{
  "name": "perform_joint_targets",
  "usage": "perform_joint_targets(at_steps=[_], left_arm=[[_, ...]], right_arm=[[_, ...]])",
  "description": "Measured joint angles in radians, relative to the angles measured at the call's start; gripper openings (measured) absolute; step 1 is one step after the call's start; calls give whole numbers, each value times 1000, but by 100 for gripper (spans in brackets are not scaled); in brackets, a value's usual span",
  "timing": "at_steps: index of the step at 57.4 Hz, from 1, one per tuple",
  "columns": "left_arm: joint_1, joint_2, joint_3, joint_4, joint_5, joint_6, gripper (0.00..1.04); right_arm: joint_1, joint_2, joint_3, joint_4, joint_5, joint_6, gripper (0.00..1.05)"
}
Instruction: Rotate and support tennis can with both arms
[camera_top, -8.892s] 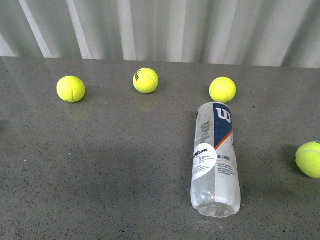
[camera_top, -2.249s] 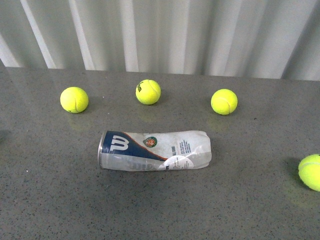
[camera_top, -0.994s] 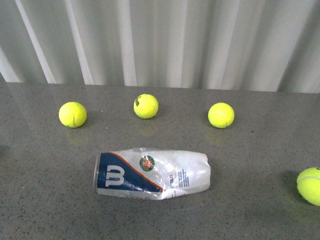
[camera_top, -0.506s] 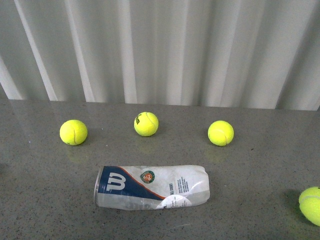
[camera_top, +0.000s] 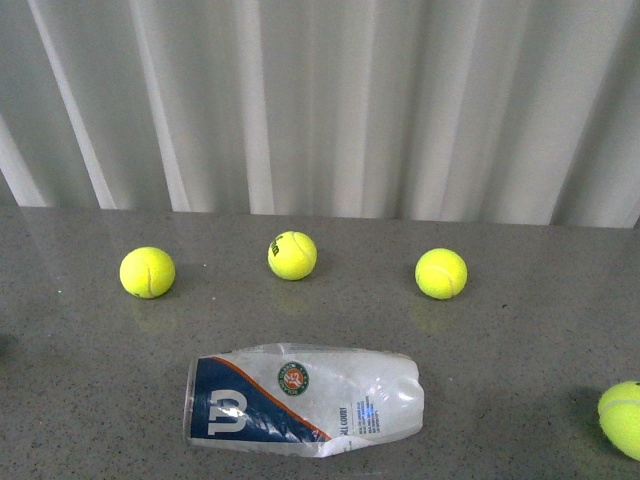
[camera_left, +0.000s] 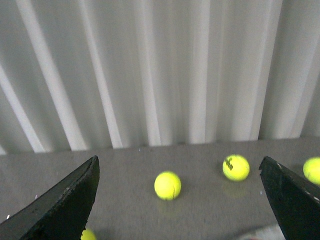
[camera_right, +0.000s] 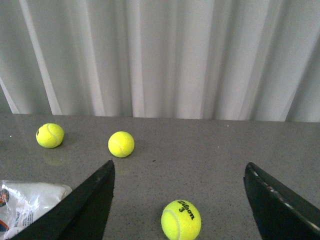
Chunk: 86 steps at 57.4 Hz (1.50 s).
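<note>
Behind, a white ribbed wall (camera_top: 330, 100) backs the grey speckled surface (camera_top: 520, 340). My black left end effector (camera_left: 177, 160) and right end effector (camera_right: 179, 164) both hang with fingers spread wide, holding nothing. The tennis can (camera_top: 300, 400), a crumpled clear tube with a navy label, lies on its side near the front. Five fuzzy yellow tennis balls (camera_top: 147, 272) show: three in a row beyond it, one far right, one far left.

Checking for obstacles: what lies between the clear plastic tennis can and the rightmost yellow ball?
Only bare grey tabletop, per the front view, separates tennis can and ball.
</note>
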Motion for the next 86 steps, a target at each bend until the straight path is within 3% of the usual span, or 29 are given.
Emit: perform_joint_targets(at_steps=[6, 14, 25, 39, 67, 86], left_arm=[[4, 380, 165, 21, 97, -44, 98], [5, 782, 307, -10, 153, -107, 98], [1, 1043, 409, -12, 170, -152, 98], [14, 1135, 455, -32, 192, -170, 98], [80, 1082, 414, -128, 434, -228, 98], [-37, 1104, 385, -10, 493, -365, 98]], right_arm=[[0, 0, 0, 0, 0, 0, 97], [0, 0, 0, 0, 0, -1, 98], [0, 0, 0, 0, 0, -1, 98], [0, 0, 0, 0, 0, 0, 98], [0, 0, 0, 0, 0, 0, 98], [0, 0, 0, 0, 0, -1, 98]])
